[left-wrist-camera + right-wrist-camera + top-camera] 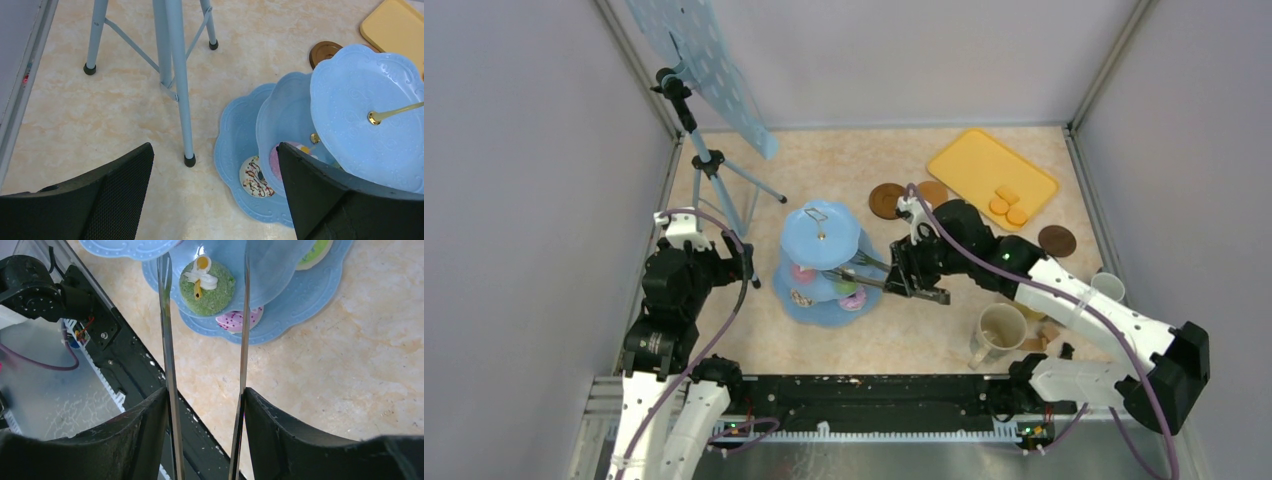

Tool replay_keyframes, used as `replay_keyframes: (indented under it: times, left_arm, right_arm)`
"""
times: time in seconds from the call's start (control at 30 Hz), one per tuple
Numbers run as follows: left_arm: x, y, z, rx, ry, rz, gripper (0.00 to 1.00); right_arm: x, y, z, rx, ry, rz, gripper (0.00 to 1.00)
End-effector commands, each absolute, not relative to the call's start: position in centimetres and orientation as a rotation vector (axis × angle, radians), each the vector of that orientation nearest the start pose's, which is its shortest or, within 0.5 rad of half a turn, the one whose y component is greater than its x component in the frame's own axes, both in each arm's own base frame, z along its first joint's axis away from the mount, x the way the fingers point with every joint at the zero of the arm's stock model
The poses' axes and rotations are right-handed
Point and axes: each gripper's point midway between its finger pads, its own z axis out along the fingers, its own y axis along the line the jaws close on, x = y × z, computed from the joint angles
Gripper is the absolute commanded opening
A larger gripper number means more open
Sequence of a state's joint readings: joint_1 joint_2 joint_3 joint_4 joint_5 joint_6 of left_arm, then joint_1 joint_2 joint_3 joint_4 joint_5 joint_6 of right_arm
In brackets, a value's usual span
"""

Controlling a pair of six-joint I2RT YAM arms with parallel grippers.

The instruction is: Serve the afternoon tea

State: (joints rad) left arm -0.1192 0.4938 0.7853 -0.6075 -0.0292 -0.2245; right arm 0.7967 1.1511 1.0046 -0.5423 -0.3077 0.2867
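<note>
Right pincer (916, 272) of mine, seen from above, is clenched on the handle end of the long metal tongs (864, 272). Their blades point toward nine o'clock into the pale blue three-tier cake stand (834, 235) at mid-table. My left pincer (746, 268) sits apart at the stand's nine o'clock. At two o'clock lies the flat yellow plastic tray (969, 160), carrying two round orange biscuits (1007, 203) and a square one, with round brown coasters (887, 200) near it. A big beige ceramic mug (1001, 330) stands at the stand's four o'clock.

From my left wrist, the left pincer is released, its fingers wide apart over bare table with nothing between them. A light blue metal tripod (175, 75) stands at twelve o'clock. On the stand's bottom tier lies a white donut with chocolate squiggles (256, 177).

From my right wrist, the tong blades run toward twelve o'clock, one on either side of a green round cake with white topping (207, 282). I cannot tell whether they touch it. A pink speckled donut (240, 320) lies at its five o'clock.
</note>
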Motion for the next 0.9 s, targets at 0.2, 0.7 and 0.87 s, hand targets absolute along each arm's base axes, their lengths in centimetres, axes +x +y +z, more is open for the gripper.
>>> replay_keyframes:
  times: [0.2,0.7,0.87]
  left_arm:
    - [23.0,-3.3,26.9,-0.099,1.831,-0.217,0.99]
    - [22.8,-3.4,27.2,-0.088,1.812,-0.224,0.99]
    - [22.5,-3.9,27.4,-0.071,1.798,-0.237,0.99]
  right_arm:
    - [16.9,23.5,23.9,-0.71,2.195,0.766,0.55]
    - [23.5,11.3,22.8,-0.189,2.266,0.114,0.48]
    - [30.4,5.4,22.1,0.119,2.228,0.053,0.48]
